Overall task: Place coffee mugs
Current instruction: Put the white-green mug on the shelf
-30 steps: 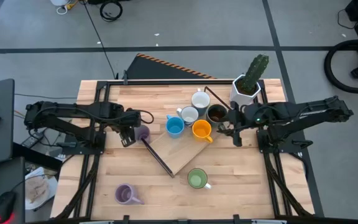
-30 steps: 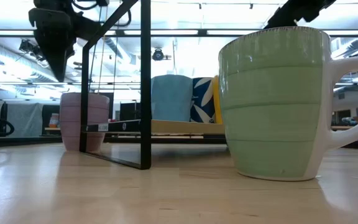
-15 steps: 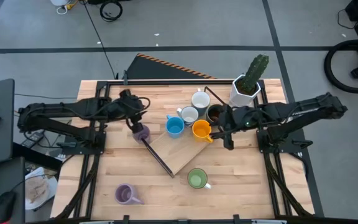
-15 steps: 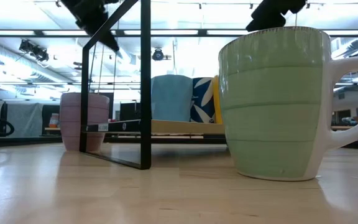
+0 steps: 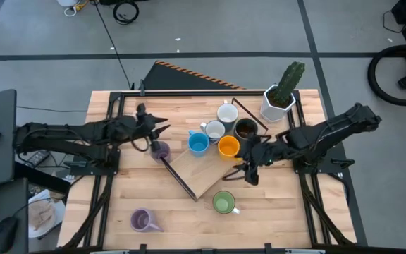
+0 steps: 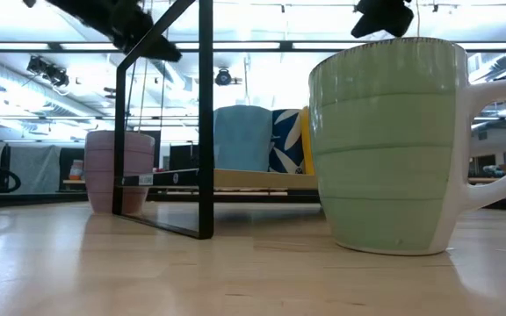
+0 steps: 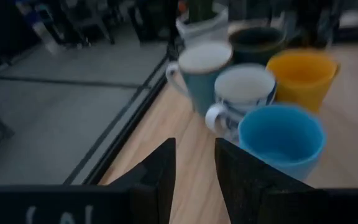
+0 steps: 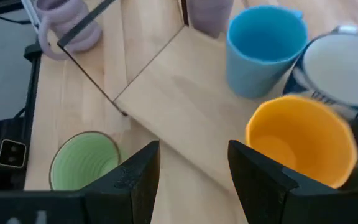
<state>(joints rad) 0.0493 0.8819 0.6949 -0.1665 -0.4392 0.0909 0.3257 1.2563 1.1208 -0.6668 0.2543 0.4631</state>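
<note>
Five mugs cluster at the far end of a tilted wooden board (image 5: 201, 171): blue (image 5: 198, 143), orange (image 5: 228, 147), two white (image 5: 214, 130) (image 5: 227, 113), dark brown (image 5: 245, 128). One lilac mug (image 5: 161, 150) stands by the board's left corner, another (image 5: 142, 221) near the near edge. The green mug (image 5: 223, 203) stands on the table. My left gripper (image 5: 157, 125) hovers open, above and beyond the nearer lilac mug, facing the cluster (image 7: 244, 87). My right gripper (image 5: 246, 174) hangs open over the board's right edge, between the orange (image 8: 300, 140) and green (image 8: 82, 162) mugs.
A black wire frame (image 5: 178, 176) runs along the board's left edge and stands upright in the low view (image 6: 206, 118). A white angular pot with a cactus (image 5: 278, 101) sits at the far right. Bare wood lies along the near edge (image 5: 280, 219).
My left gripper rose from beside the lilac mug, moved toward the far edge and tipped up from pointing down to pointing level at the cluster. My right gripper moved toward the table's left and near edge, toward the green mug. No mug moved.
</note>
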